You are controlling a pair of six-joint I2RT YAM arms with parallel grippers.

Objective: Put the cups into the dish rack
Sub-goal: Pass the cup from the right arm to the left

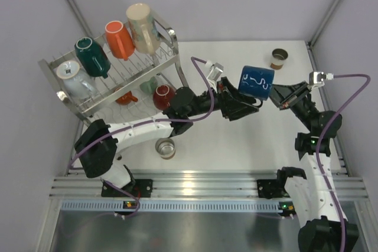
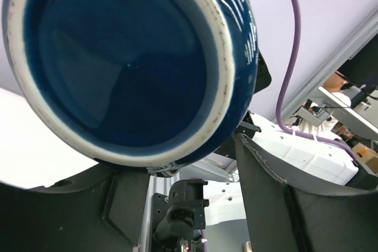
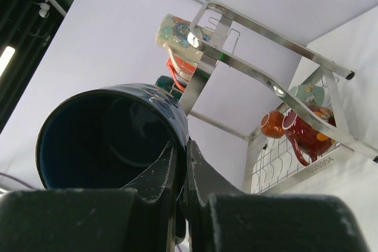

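A navy cup (image 1: 257, 81) with white squiggles hangs on its side above the table. My right gripper (image 1: 276, 95) is shut on its rim (image 3: 177, 128), one finger inside the cup (image 3: 100, 140) and one outside (image 3: 184, 151). My left gripper (image 1: 239, 95) stands open at the cup's other end. In the left wrist view the cup's base (image 2: 130, 57) fills the frame above the spread fingers (image 2: 277, 205), with a gap on the right side. The dish rack (image 1: 167, 60) at the back left holds teal (image 1: 91, 56), orange (image 1: 120, 39), beige (image 1: 142, 26), pale blue (image 1: 75, 78) and red (image 1: 163, 96) cups.
A small brown cup (image 1: 279, 58) stands upright at the back right of the table. A clear glass cup (image 1: 165, 148) stands near the left arm's elbow. On the rack's lower tier a mint cup (image 1: 150, 84) lies beside the red one. Grey walls enclose the table.
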